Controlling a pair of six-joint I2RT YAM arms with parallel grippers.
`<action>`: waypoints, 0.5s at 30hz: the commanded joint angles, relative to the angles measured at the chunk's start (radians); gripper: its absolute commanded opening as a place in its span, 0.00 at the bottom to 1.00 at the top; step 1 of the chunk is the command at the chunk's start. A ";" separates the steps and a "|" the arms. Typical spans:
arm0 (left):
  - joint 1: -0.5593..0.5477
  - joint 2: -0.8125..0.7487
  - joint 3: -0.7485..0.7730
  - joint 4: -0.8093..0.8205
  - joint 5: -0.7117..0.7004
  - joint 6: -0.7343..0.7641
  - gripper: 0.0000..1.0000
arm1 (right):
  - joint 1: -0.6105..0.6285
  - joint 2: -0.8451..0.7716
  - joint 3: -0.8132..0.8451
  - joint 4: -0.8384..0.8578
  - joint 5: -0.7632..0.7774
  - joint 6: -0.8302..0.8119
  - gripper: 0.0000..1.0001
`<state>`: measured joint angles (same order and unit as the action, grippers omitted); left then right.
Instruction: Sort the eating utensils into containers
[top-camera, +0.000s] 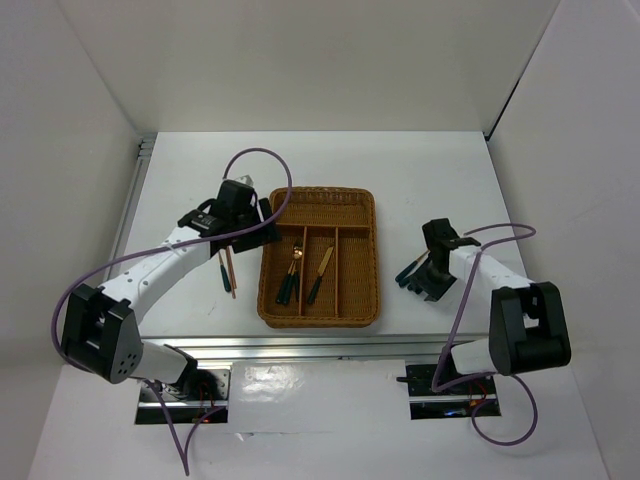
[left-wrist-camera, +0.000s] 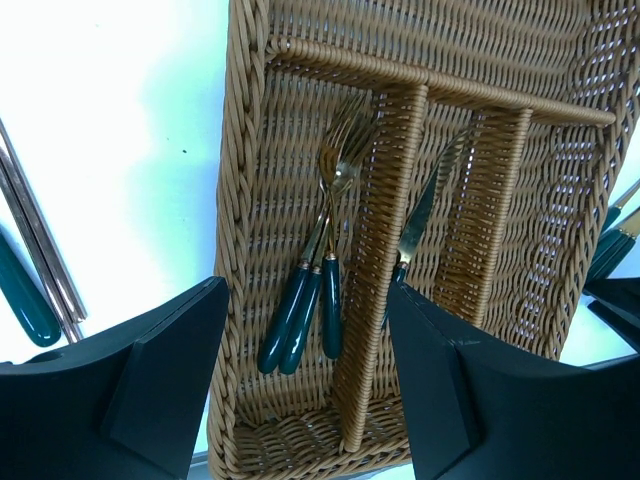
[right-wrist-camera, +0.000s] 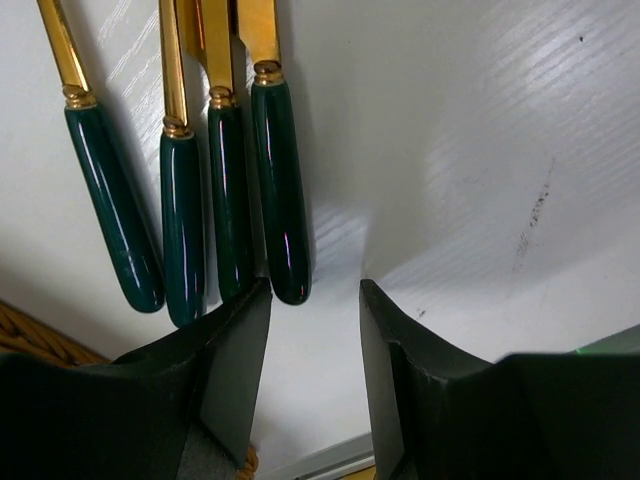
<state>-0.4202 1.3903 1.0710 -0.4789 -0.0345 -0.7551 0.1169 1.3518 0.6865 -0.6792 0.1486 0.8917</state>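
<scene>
1. Starting in the middle of the table (top-camera: 430, 180): wicker tray (top-camera: 358, 275) between the two arms, crosswise slot at the far end, three long slots running toward the near edge.
2. Up at the tray's far-left corner: left gripper (left-wrist-camera: 307, 290), hanging above the left slot and looking down into it at a slant.
3. Spread wide, those fingers (left-wrist-camera: 150, 400), and gripping nothing.
4. Down in the left slot: forks (left-wrist-camera: 325, 250), three teal handles bunched together at the near end, gold heads pointing far.
5. Next door in the middle slot: one more gold-headed utensil (left-wrist-camera: 420, 215), lying at a slant. Head hard to call from here, possibly a knife.
6. Out on the table just left of the tray: chopsticks (top-camera: 231, 268), paired side by side, with a teal-handled piece (left-wrist-camera: 25, 290) just beside them on the left.
7. Over to the right of the tray: four utensils (right-wrist-camera: 230, 190) flat on the table, side by side, teal handles toward the right gripper (right-wrist-camera: 315, 300).
8. Sits low at the handle ends, that right gripper, its fingers (right-wrist-camera: 230, 370) partly parted with the end of one teal handle between them, the left one just beside the nearest handle tips.
</scene>
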 joint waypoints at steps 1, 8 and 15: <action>0.004 0.010 0.012 0.016 0.012 0.022 0.79 | -0.006 0.026 0.022 0.052 0.009 -0.023 0.48; 0.014 0.019 0.021 0.016 0.012 0.022 0.79 | -0.006 0.081 0.041 0.081 0.029 -0.042 0.48; 0.014 0.038 0.030 0.006 0.012 0.022 0.78 | -0.006 0.113 0.050 0.092 0.057 -0.053 0.37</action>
<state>-0.4126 1.4178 1.0714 -0.4793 -0.0299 -0.7551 0.1169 1.4334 0.7258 -0.6392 0.1677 0.8436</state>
